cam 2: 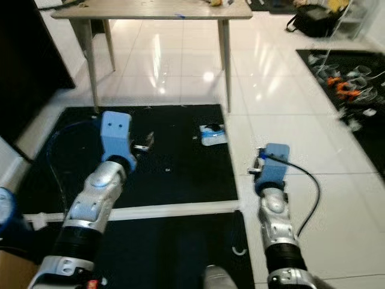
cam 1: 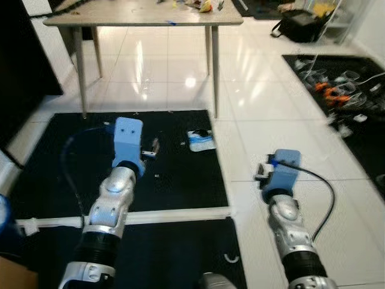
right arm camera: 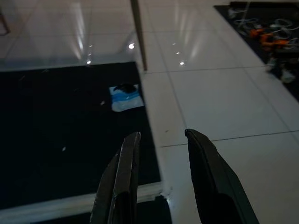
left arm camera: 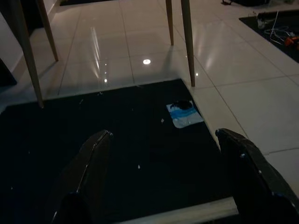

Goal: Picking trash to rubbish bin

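Trash, a blue-and-white wrapper [cam 1: 200, 140], lies on the black floor mat [cam 1: 180, 174] near its edge by the white tiles, just short of the leg of the surface [cam 1: 214, 66]. Left claw [left arm camera: 163, 182] hovers above the mat with fingers spread wide and empty; right claw [right arm camera: 161, 177] hangs over the tiles, fingers slightly parted, holding nothing. Approach appears under way; next, the robot must step closer and lower a claw onto the wrapper.
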Controlling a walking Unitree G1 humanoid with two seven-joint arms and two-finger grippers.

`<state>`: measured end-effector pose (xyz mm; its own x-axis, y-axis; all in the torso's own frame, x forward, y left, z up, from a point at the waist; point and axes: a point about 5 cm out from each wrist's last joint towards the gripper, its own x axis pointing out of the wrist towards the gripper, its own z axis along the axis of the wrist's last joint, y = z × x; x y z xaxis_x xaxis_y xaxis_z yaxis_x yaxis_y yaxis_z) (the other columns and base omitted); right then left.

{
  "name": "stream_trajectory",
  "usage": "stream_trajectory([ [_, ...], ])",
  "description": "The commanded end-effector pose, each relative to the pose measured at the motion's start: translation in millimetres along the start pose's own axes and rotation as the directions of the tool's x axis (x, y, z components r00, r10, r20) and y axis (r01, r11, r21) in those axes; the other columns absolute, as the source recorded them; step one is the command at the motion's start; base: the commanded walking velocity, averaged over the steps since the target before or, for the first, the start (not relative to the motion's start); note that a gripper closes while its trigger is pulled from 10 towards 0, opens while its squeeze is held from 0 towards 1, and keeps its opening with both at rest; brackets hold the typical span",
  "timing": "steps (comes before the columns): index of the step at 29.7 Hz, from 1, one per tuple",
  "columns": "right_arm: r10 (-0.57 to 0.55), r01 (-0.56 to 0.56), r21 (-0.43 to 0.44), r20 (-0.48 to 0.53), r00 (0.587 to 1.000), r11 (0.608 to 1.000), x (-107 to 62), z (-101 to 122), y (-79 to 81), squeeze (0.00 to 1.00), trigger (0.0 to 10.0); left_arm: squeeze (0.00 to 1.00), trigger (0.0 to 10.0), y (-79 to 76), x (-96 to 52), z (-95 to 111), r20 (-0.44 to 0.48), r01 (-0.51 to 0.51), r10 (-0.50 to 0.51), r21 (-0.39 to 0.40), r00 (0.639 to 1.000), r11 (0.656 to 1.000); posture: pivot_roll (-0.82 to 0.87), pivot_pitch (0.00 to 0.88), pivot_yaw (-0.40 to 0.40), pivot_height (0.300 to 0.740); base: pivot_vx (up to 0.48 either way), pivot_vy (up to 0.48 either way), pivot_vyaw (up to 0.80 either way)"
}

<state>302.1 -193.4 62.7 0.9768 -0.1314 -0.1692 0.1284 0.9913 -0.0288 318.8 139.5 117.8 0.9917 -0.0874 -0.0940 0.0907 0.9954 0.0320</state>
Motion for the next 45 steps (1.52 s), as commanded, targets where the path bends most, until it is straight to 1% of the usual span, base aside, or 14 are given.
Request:
stream_trajectory([
  [1,0.015,-0.015,0.010,-0.022,1.000,1.000,-0.3,-2.9,4.8,0.00,10.0,0.00,10.0,3.2,-1.9,0.4,0.009,0.002,-0.002,0.001,1.000,1.000,-0.06,0.029,0.013,0.740,0.000,0.000,0.00],
  [6,0.017,-0.017,0.007,-0.016,1.000,1.000,0.5,-2.0,8.4,0.00,10.0,0.00,10.0,6.0,-1.4,2.0,0.010,-0.006,0.006,-0.009,1.000,1.000,-0.06,0.027,0.021,0.740,0.000,0.000,0.00],
  [9,0.046,-0.047,0.015,0.038,0.998,0.999,0.3,5.7,14.0,0.00,10.0,0.00,10.0,6.6,-1.8,-0.5,0.002,0.000,0.000,-0.011,1.000,1.000,-0.07,0.026,0.023,0.740,0.000,0.000,0.00],
  [10,0.046,-0.047,0.015,0.038,0.998,0.999,0.3,5.7,14.0,0.00,10.0,0.00,10.0,6.6,-1.8,-0.5,0.002,0.000,0.000,-0.011,1.000,1.000,-0.07,0.026,0.023,0.740,0.000,0.000,0.00],
  [12,0.071,-0.073,0.025,0.077,0.995,0.997,-1.4,10.6,17.6,0.00,10.0,0.00,10.0,8.4,-2.3,-4.8,-0.008,-0.013,0.013,-0.021,1.000,1.000,-0.07,0.022,0.027,0.740,0.247,0.000,0.00],
  [14,0.079,-0.082,0.028,0.087,0.993,0.996,-2.1,11.8,18.9,0.00,10.0,0.00,10.0,9.5,-2.7,-6.2,-0.011,-0.020,0.020,-0.028,1.000,0.999,-0.07,0.020,0.027,0.740,0.247,0.000,0.00],
  [17,0.124,-0.124,-0.004,0.131,0.984,0.992,-3.3,16.8,22.7,0.00,10.0,0.00,10.0,10.2,-2.2,-8.0,-0.011,-0.012,0.012,-0.011,1.000,1.000,-0.06,0.017,0.010,0.740,0.269,0.000,0.00],
  [19,0.164,-0.159,-0.045,0.173,0.971,0.986,-4.4,21.3,26.7,0.00,10.0,0.00,10.0,9.9,-3.8,-6.9,0.002,-0.010,0.010,0.001,1.000,1.000,-0.06,0.015,0.006,0.740,0.300,0.000,0.00],
  [21,0.176,-0.170,-0.050,0.184,0.967,0.984,-4.8,22.6,28.7,0.00,10.0,0.00,10.0,10.0,-5.3,-6.7,0.010,-0.010,0.010,-0.003,1.000,1.000,-0.06,0.001,-0.001,0.740,0.308,0.000,0.00],
  [27,0.205,-0.196,-0.061,0.232,0.951,0.979,-4.8,31.8,33.7,0.00,10.0,0.00,10.0,11.6,-8.3,-11.4,0.013,-0.012,0.012,-0.013,1.000,1.000,-0.07,0.000,-0.002,0.740,0.326,0.000,0.00],
  [33,0.208,-0.198,-0.065,0.228,0.951,0.978,-4.8,31.1,32.4,0.00,10.0,0.00,10.0,9.4,-6.7,-7.6,0.035,-0.001,0.002,-0.014,0.999,1.000,-0.07,0.000,-0.007,0.740,0.326,0.000,0.00],
  [39,0.196,-0.185,-0.070,0.221,0.955,0.980,-7.3,26.0,28.7,0.00,10.0,0.00,10.0,5.3,-8.4,-7.9,0.044,0.012,-0.012,-0.005,0.999,1.000,-0.07,0.000,-0.005,0.740,0.326,0.000,0.00],
  [45,0.197,-0.187,-0.063,0.217,0.956,0.980,-8.3,25.6,28.1,0.00,10.0,0.00,10.0,2.4,-8.9,-2.7,0.064,0.024,-0.023,-0.005,0.998,1.000,-0.07,0.000,-0.005,0.740,0.324,0.000,0.00],
])
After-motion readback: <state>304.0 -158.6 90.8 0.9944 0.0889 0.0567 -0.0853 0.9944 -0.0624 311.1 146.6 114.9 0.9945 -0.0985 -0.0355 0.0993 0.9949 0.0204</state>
